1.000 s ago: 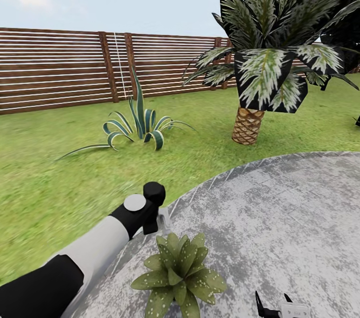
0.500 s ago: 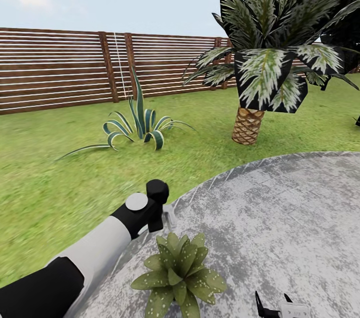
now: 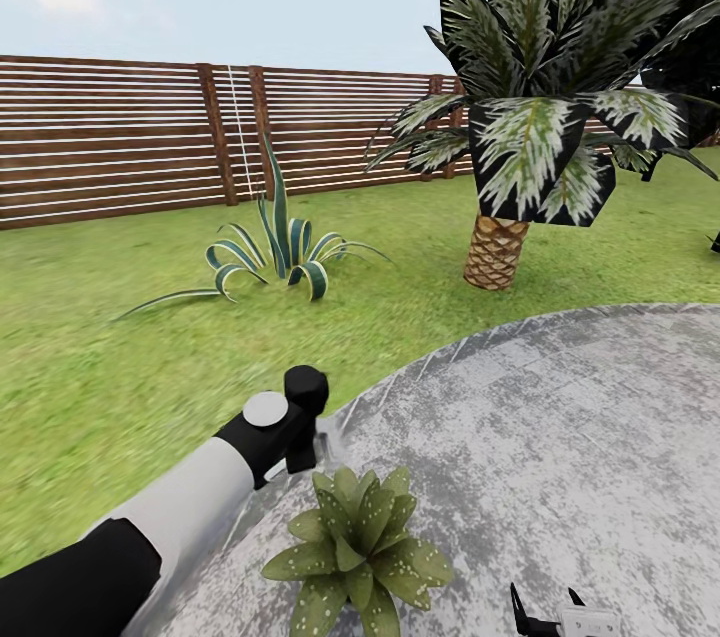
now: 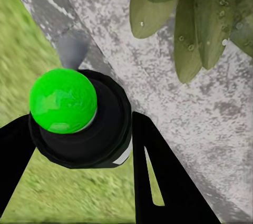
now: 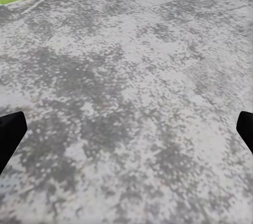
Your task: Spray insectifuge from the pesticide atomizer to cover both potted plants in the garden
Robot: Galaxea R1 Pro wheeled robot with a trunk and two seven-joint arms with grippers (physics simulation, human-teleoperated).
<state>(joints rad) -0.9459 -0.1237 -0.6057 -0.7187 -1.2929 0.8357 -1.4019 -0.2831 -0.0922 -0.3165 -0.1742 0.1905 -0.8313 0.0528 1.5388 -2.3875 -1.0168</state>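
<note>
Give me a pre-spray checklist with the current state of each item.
1. Sprayer bottle held between the left gripper fingers: ok.
2. Potted plant close to the left gripper, leaves within the wrist view: ok.
3. Nozzle aimed at the leaves: cannot tell.
4. Leaves already wet: droplets show on some, full cover cannot tell.
5. Right gripper open over bare paving, out of the way: ok.
6. Second potted plant located: not ok.

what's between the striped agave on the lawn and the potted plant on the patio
In the head view, bare grass, then the patio edge, where the left end effector hangs just short of the potted plant. The agave stands farther back.
</note>
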